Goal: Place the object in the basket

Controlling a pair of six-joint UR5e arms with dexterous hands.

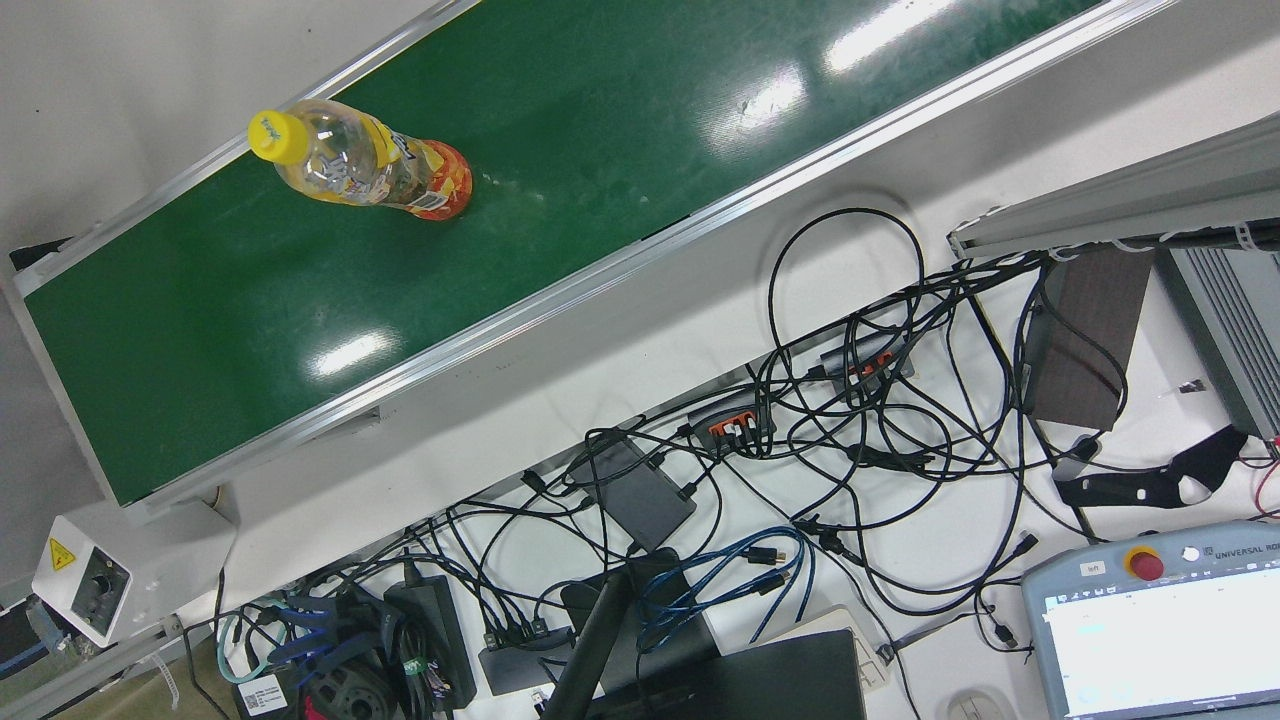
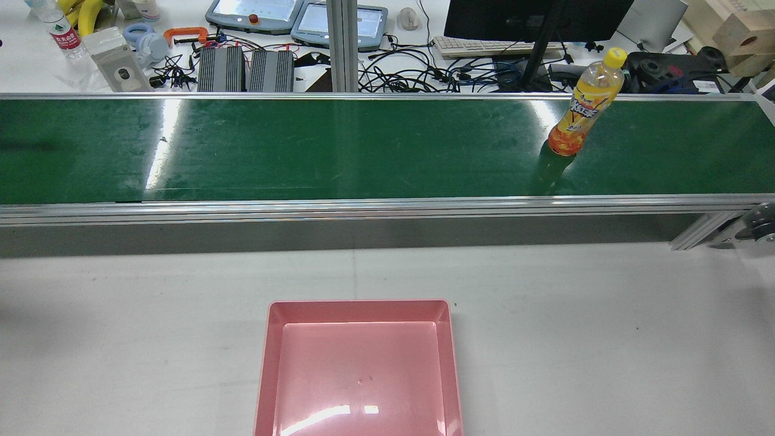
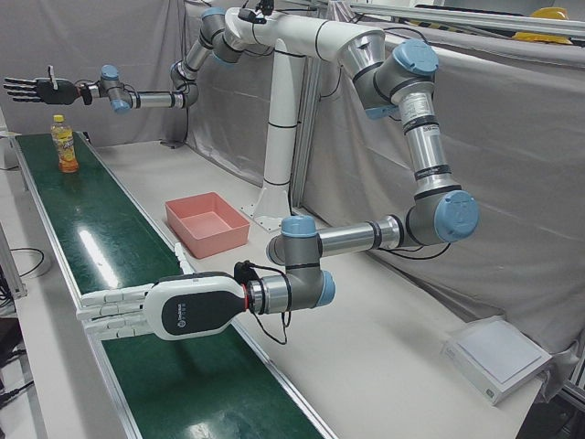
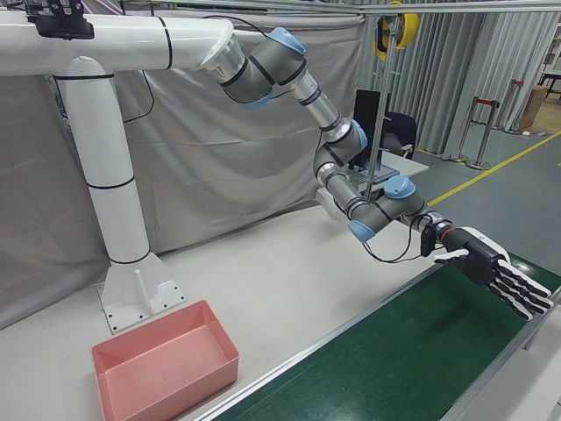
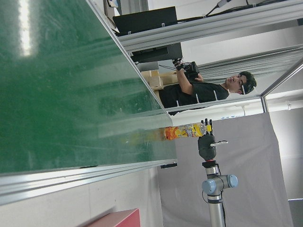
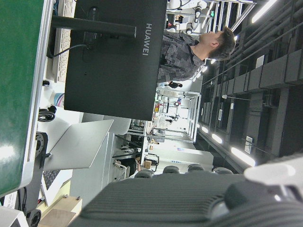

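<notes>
An orange drink bottle (image 2: 582, 104) with a yellow cap stands upright on the green belt (image 2: 303, 151), towards its right end. It also shows in the front view (image 1: 365, 165) and the left-front view (image 3: 63, 144). The pink basket (image 2: 360, 303) sits empty on the white table in front of the belt. My right hand (image 3: 37, 89), black, is open with fingers spread. It hovers past the belt's end, away from the bottle, at about cap height, not touching; the left hand view (image 5: 207, 142) shows it behind the cap. My left hand (image 3: 137, 309), white, is open and flat above the belt's other end.
Cables, monitors and teach pendants (image 2: 254, 13) crowd the bench beyond the belt. Aluminium rails (image 2: 363, 209) edge the belt. A white pedestal (image 4: 123, 237) stands behind the basket (image 4: 175, 381). A person (image 5: 208, 90) stands past the belt's far end.
</notes>
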